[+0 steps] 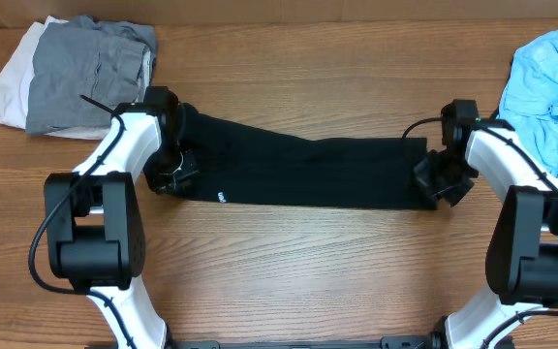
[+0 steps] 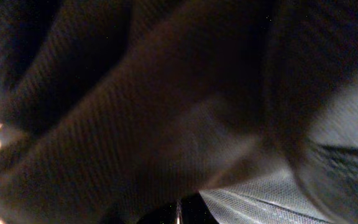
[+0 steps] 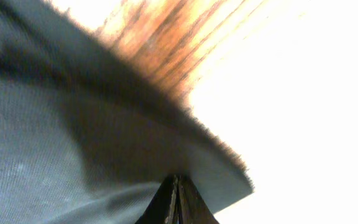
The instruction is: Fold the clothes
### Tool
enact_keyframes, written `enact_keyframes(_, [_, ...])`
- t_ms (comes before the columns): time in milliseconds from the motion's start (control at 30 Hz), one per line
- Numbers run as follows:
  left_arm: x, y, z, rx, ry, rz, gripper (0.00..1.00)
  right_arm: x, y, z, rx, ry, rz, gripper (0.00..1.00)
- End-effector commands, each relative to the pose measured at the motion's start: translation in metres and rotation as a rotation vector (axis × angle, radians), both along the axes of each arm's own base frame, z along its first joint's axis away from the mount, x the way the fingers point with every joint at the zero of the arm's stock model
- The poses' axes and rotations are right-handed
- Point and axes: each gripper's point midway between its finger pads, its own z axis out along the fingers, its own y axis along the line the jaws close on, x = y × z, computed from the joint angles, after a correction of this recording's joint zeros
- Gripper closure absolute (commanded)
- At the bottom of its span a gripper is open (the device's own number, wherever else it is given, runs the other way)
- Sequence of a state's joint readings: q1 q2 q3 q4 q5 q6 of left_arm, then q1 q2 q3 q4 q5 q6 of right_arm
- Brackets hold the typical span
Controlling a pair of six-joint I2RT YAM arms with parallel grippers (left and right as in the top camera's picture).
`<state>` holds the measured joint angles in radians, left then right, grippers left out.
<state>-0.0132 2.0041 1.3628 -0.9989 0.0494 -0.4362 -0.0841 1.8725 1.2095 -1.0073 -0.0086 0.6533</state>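
Black fabric lies across the middle of the bench (image 1: 289, 271): the black shirt (image 1: 308, 170) is a long, narrow band, with its small white logo (image 1: 220, 197) near the front edge on the left. The left fingers (image 1: 170, 167) are closed tight on the left end, and the left wrist view is full of dark bunched cloth. The right fingers (image 1: 442, 180) are also pressed together on the right end, where the right wrist view shows the cloth edge over the wood.

The step in hand seems to be pulling this band out straight. To do it well, I think both arms should lift only a little, so the layers do not open. One end should travel away from the other in a straight line, with the long edges matching. The left end looks more bunched, so a light pull outward first may flatten it.

A grey garment (image 1: 85, 78) on a white one (image 1: 3, 92) rests at the far left, and a light blue garment (image 1: 550, 87) is at the far right.
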Motion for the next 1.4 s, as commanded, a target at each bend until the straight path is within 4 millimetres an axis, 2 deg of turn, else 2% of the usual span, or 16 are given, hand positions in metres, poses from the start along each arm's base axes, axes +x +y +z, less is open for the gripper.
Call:
enact_keyframes(0, [0.004, 0.01, 0.034, 0.056, -0.094, -0.02, 0.96, 0.029, -0.012, 0.051, -0.053, -0.138, 0.017, 0.86])
enact_keyframes(33, [0.007, 0.007, 0.044, 0.047, -0.126, -0.021, 0.96, 0.033, -0.011, 0.061, -0.048, -0.157, 0.037, 0.69])
enact_keyframes(67, [0.008, 0.006, 0.053, 0.045, -0.151, -0.023, 0.93, 0.036, -0.011, 0.071, -0.048, -0.175, 0.054, 0.57])
enact_keyframes(100, [0.009, 0.005, 0.063, 0.043, -0.182, -0.025, 0.9, 0.039, -0.012, 0.082, -0.053, -0.196, 0.081, 0.37])
enact_keyframes(133, [0.009, 0.004, 0.072, 0.042, -0.205, -0.026, 0.81, 0.042, -0.012, 0.093, -0.057, -0.217, 0.121, 0.19])
enact_keyframes(167, [0.01, 0.004, 0.08, 0.042, -0.228, -0.026, 0.66, 0.045, -0.012, 0.099, -0.062, -0.229, 0.156, 0.05])
enact_keyframes(200, [0.009, 0.004, 0.087, 0.042, -0.245, -0.025, 0.45, 0.047, -0.012, 0.105, -0.067, -0.24, 0.204, 0.0])
enact_keyframes(233, [0.009, 0.004, 0.093, 0.042, -0.261, -0.025, 0.32, 0.048, -0.012, 0.107, -0.072, -0.244, 0.247, 0.0])
enact_keyframes(267, [0.008, 0.005, 0.098, 0.045, -0.271, -0.025, 0.27, 0.048, -0.012, 0.107, -0.073, -0.243, 0.275, 0.0])
enact_keyframes(333, [0.006, 0.008, 0.103, 0.047, -0.28, -0.016, 0.04, 0.048, -0.015, 0.102, -0.073, -0.235, 0.279, 0.0])
enact_keyframes(367, [0.006, 0.008, 0.103, 0.045, -0.277, -0.014, 0.0, 0.049, -0.016, 0.098, -0.073, -0.234, 0.283, 0.0])
enact_keyframes(567, [-0.003, 0.009, 0.099, 0.047, -0.236, -0.015, 0.0, 0.054, -0.011, 0.059, 0.111, -0.255, 0.374, 0.01])
enact_keyframes(667, [-0.004, 0.009, 0.098, 0.048, -0.232, -0.014, 0.0, 0.055, -0.008, 0.053, 0.245, -0.301, 0.412, 0.04])
enact_keyframes(867, [-0.004, 0.009, 0.098, 0.046, -0.232, -0.013, 0.0, 0.051, -0.022, 0.037, 0.374, -0.333, 0.348, 0.02])
enact_keyframes(1000, [-0.003, 0.009, 0.099, 0.047, -0.234, -0.013, 0.0, 0.045, -0.009, 0.023, 0.486, -0.341, 0.381, 0.02])
enact_keyframes(1367, [-0.001, 0.009, 0.099, 0.046, -0.245, -0.013, 0.0, 0.019, 0.019, -0.031, 0.582, -0.219, 0.375, 0.05])
